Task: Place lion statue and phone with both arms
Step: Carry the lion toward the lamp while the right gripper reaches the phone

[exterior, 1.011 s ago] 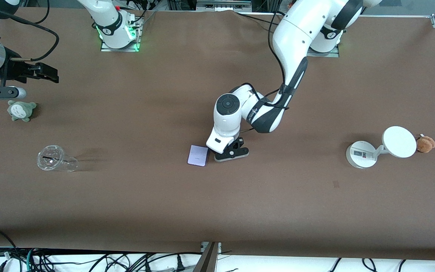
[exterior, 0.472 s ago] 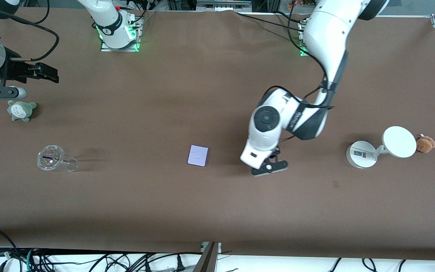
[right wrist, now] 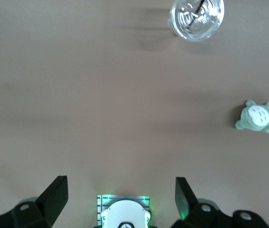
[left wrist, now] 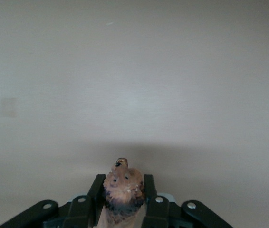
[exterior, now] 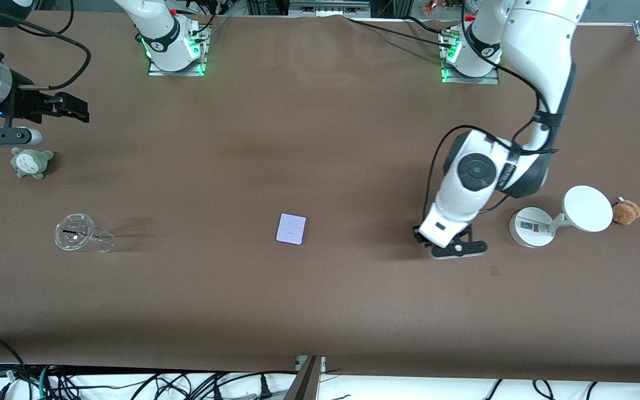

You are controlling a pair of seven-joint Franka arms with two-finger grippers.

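Observation:
The phone (exterior: 291,228), a flat pale lavender rectangle, lies on the brown table near its middle, with nothing touching it. My left gripper (exterior: 453,248) is low over the table between the phone and a white stand. In the left wrist view the left gripper (left wrist: 122,183) is shut on the lion statue (left wrist: 123,189), an orange-brown figurine with a darker mane, held between the fingers. The lion statue is hidden under the wrist in the front view. My right gripper (exterior: 70,108) is open and empty, held up over the right arm's end of the table, and it waits.
A white round-based stand with a disc (exterior: 536,225) and a fluffy brown plush (exterior: 626,211) sit at the left arm's end. A grey-green plush (exterior: 31,162) and a clear upright cup sit at the right arm's end.
My left gripper has moved from right beside the phone toward the left arm's end, close to the white stand. The phone stayed put. The right arm has not moved.

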